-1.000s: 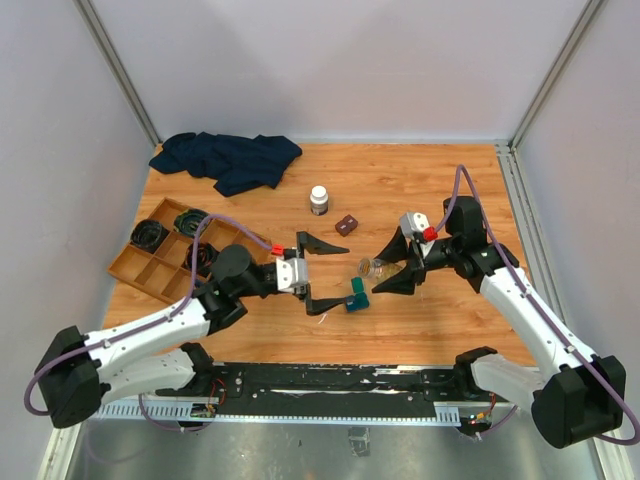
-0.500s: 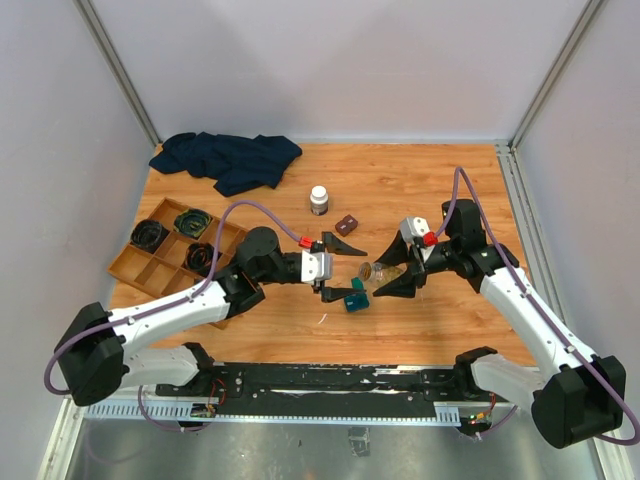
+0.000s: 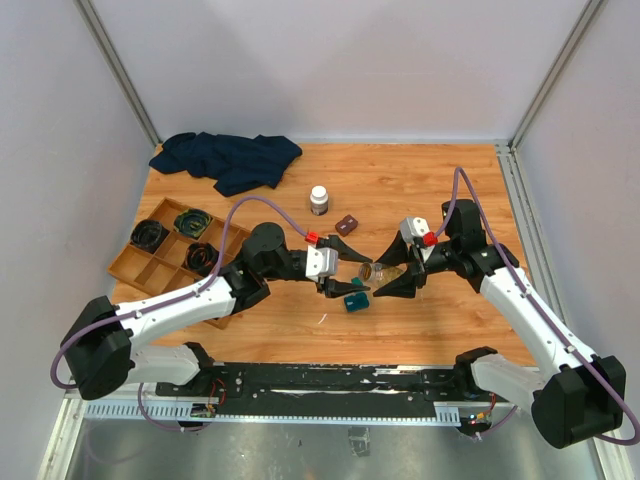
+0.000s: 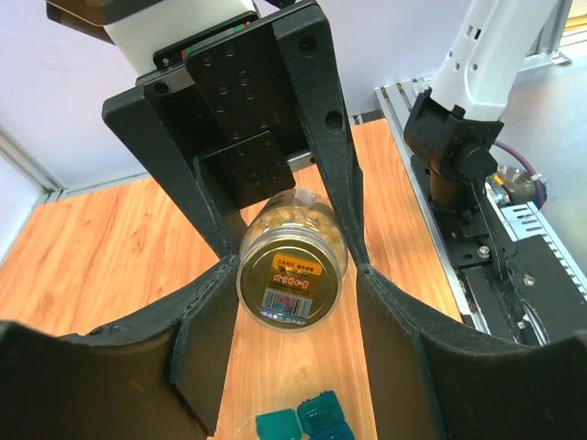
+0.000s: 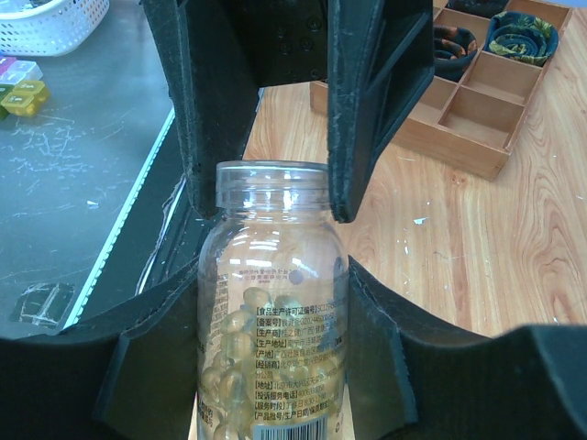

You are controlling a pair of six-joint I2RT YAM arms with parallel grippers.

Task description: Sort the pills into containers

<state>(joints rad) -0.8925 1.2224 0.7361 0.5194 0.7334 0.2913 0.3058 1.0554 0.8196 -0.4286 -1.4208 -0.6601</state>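
Note:
A clear bottle (image 3: 378, 269) of yellow pills lies level above the table, my right gripper (image 3: 392, 268) shut on its body (image 5: 271, 321). My left gripper (image 3: 350, 270) faces it from the left. Its jaws stand on either side of the bottle's gold-coloured top (image 4: 289, 280), very close, with a thin gap showing on one side; it is open. Just below the bottle on the wood sit the teal containers (image 3: 355, 297), small hinged cases that show at the bottom of the left wrist view (image 4: 307, 422).
A white-capped pill bottle (image 3: 319, 199) and a small brown box (image 3: 347, 224) stand behind the grippers. A wooden compartment tray (image 3: 140, 265) holding dark coiled things lies at the left. Dark blue cloth (image 3: 228, 160) is bunched at the back left.
My left arm has reached right to the bottle's top, and its jaws have narrowed around it. The right arm and bottle have stayed put.

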